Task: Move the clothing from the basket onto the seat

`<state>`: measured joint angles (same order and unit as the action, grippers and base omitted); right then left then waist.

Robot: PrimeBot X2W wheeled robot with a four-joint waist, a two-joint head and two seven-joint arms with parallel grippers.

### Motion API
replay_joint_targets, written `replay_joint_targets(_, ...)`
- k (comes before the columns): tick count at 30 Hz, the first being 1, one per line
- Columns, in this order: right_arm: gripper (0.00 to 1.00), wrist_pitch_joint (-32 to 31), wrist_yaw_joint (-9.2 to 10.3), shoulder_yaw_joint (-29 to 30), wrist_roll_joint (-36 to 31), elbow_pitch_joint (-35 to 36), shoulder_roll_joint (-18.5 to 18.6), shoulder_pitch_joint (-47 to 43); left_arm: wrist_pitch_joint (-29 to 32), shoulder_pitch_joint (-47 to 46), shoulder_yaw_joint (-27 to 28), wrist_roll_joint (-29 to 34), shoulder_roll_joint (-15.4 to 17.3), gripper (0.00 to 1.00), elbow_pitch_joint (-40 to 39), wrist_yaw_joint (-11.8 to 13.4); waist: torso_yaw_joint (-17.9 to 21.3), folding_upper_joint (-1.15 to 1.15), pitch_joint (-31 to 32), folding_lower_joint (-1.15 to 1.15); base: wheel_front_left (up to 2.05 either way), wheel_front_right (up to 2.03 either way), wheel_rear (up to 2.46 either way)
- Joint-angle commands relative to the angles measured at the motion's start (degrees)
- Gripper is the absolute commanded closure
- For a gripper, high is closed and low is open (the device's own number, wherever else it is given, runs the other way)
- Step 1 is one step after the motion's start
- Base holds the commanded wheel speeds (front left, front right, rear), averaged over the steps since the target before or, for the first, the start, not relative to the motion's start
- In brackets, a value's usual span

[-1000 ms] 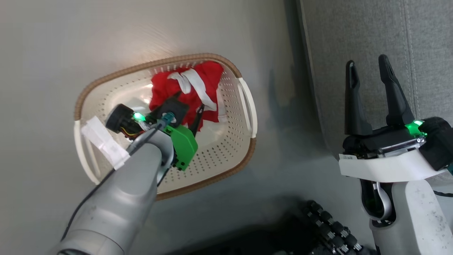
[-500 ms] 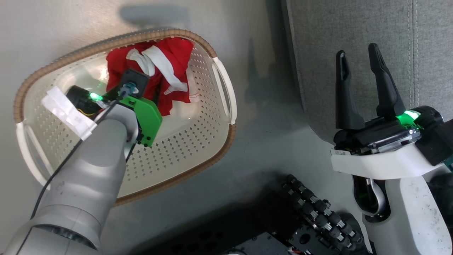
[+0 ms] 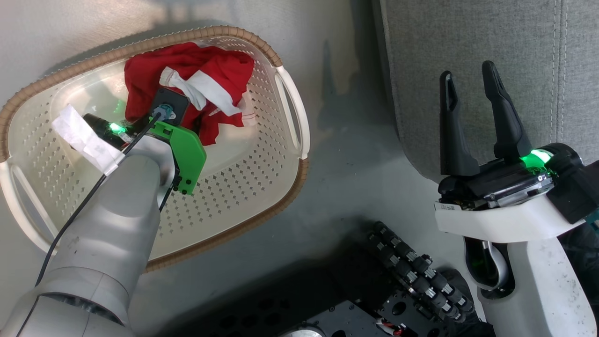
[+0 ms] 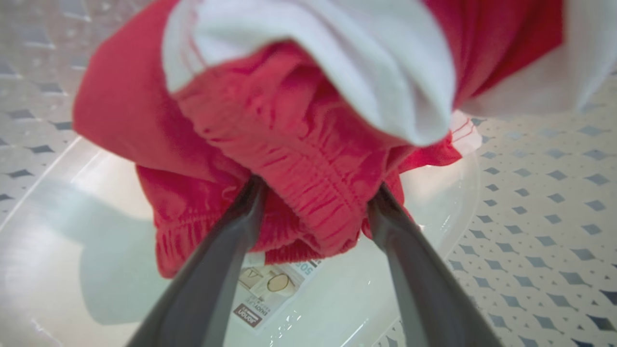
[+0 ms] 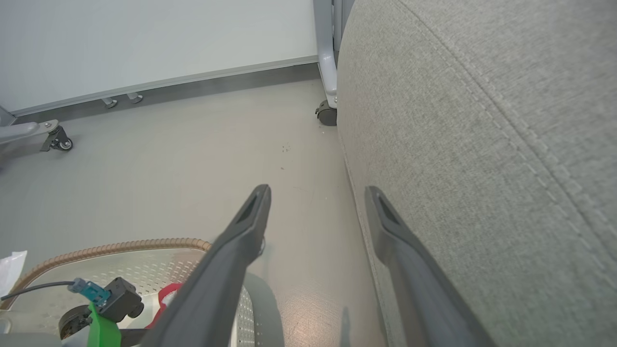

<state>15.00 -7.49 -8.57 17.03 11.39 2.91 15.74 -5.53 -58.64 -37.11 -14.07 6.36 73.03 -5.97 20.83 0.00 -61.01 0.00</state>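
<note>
Red clothing (image 3: 187,77) with white bands lies crumpled at one end of the cream perforated basket (image 3: 262,182). None of it is on the seat (image 3: 468,42), the big grey cushion off to the robot's right. The basket stands on the grey floor (image 3: 351,164) near the seat, with a strip of bare floor between them. The robot's left arm reaches down into the basket. From its wrist, the left gripper (image 4: 315,190) shows two dark fingers spread apart on either side of a gathered, elastic-looking fold of the red cloth. Their tips are up against the fabric but they are not pinching it. Just below the heap, a printed sticker (image 4: 270,289) lies flat on the basket's glossy bottom, partly tucked under the cloth. The right gripper (image 3: 468,70) hangs over the near edge of the seat with its fingers parted and nothing between them. From that wrist, the seat's stitched seam (image 5: 520,144) runs alongside, and a small caster (image 5: 328,115) sits on the floor beyond.
</note>
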Motion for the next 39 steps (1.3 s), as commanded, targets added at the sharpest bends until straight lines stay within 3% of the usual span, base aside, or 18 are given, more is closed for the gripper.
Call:
replay_joint_targets(1,0.00,0.3,0.00,0.1,-0.1,0.3,0.0,-0.4,0.7,-0.8,-0.2,-0.3,0.5,0.00,0.3,-0.1,-0.1,0.00,-0.1,0.00,0.00,0.00,0.00)
replay_joint_targets(2,0.00,0.3,0.00,0.2,-0.2,0.4,0.0,-0.5,0.8,-0.9,-0.4,-0.4,0.5,0.00,0.4,-0.3,-0.1,0.00,-0.1,0.00,0.00,0.00,0.00)
replay_joint_targets(3,0.00,0.3,0.00,0.3,-0.2,0.5,0.0,-0.5,0.5,-1.0,-0.3,-0.7,0.5,0.55,0.4,-0.4,-0.1,0.00,-0.1,0.00,0.00,0.00,0.00)
replay_joint_targets(4,0.00,0.3,0.00,0.3,-0.2,0.5,0.0,-0.5,0.6,-1.0,-0.3,-0.9,0.5,0.98,0.4,-0.6,-0.1,0.00,-0.1,0.00,0.00,0.00,0.00)
replay_joint_targets(17,0.00,0.3,0.00,-0.1,-0.5,0.5,0.0,1.0,-2.0,-1.5,-1.5,-1.7,1.9,1.00,0.6,-1.1,0.7,0.00,1.9,0.00,0.00,0.00,0.00)
replay_joint_targets(28,0.00,0.3,0.00,1.5,-3.1,-1.6,0.0,-0.4,-8.8,3.9,-3.3,-2.7,0.3,1.00,-2.2,-1.5,-2.6,0.00,11.2,0.00,0.00,0.00,0.00)
replay_joint_targets(34,0.00,0.3,0.00,2.5,-4.9,-2.9,0.0,-2.0,-9.7,8.0,-3.7,-3.8,0.2,1.00,-8.2,-1.6,-4.9,0.00,17.0,0.00,0.00,0.00,0.00)
replay_joint_targets(39,0.00,-0.2,0.00,3.7,-6.0,-3.7,0.0,-3.4,-9.7,12.7,-2.9,-3.8,1.6,1.00,-18.1,-1.6,-7.1,0.00,21.8,0.00,0.00,0.00,0.00)
